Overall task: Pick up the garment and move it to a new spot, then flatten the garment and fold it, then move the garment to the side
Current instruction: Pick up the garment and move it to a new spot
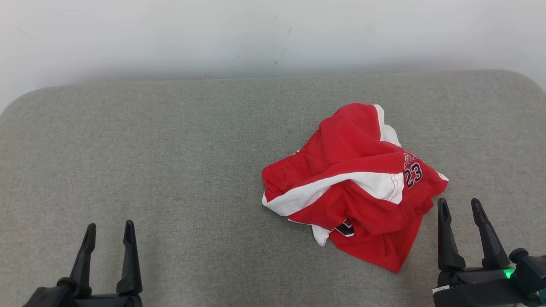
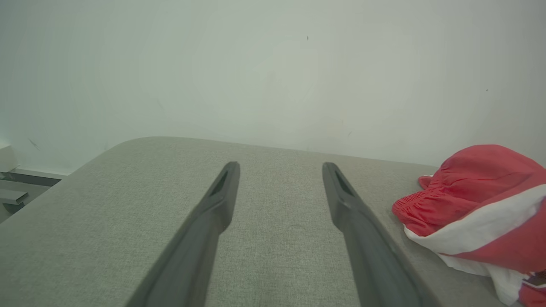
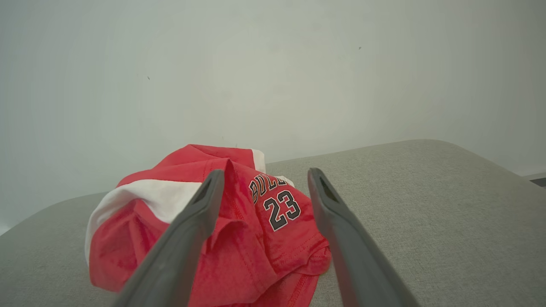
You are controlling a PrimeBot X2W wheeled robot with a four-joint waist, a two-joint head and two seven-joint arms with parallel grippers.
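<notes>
Right of centre on the grey, cloth-covered table (image 1: 170, 149), the garment (image 1: 354, 183) lay in a crumpled heap. It was red, with a broad white band (image 1: 341, 187) across it and a printed 23 (image 3: 281, 209) on its right side. It looked like a pair of sports shorts, though bunched as it was the cut could not be told for sure.

The right claw (image 1: 460, 202) hovered just beside the heap's near right corner, its two fingers spread wide and holding nothing. In its wrist view the red cloth sat between and beyond them. The left claw (image 1: 110, 225) stood well apart to the left over bare table, likewise wide open and empty.

By its look the cloth was light, soft and limp. It would likely sag and trail from any single hold and keep no shape of its own. A shallow pinch on one thin layer might slip. The gathered waistband (image 2: 422, 200) on the heap's left looked the thicker, surer place to grip, and the stitched hem (image 3: 307, 266) lay closest to the right claw. A low pinch straddling a fold seemed best. Nothing of the task appeared done yet.
</notes>
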